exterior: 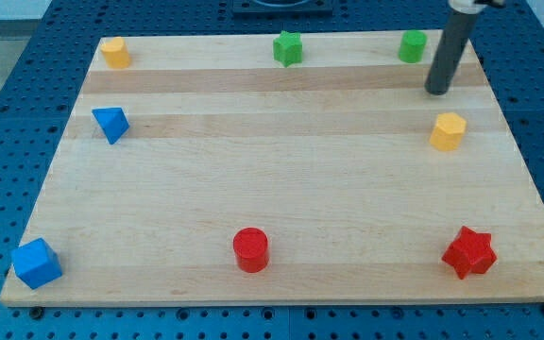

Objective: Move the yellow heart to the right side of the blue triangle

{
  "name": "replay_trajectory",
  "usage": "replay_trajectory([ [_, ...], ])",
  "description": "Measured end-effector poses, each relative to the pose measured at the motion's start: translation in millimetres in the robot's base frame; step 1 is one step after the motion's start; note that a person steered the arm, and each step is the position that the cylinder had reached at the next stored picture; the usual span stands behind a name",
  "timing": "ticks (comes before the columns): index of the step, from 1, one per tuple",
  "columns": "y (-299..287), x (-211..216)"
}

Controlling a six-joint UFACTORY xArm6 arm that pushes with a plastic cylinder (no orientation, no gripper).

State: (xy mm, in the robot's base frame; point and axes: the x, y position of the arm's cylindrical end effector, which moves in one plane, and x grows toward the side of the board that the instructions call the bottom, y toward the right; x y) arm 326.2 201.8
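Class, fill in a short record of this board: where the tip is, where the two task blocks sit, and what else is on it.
my tip: view's upper right, just above the yellow hexagon, touching nothing
yellow heart: top-left corner
blue triangle: left edge, below the heart
other blocks: green star, green cylinder, red cylinder, red star, blue cube

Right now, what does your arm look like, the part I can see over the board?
Only the end of it shows: a straight, dark grey to black cylindrical rod, smooth and unmarked, coming down from a paler metallic fitting at the view's top edge. My tip is a plain blunt end. No cables, labels or hand are visible.
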Motion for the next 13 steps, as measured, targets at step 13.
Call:
replay_trajectory([
  [13,-446,-135],
])
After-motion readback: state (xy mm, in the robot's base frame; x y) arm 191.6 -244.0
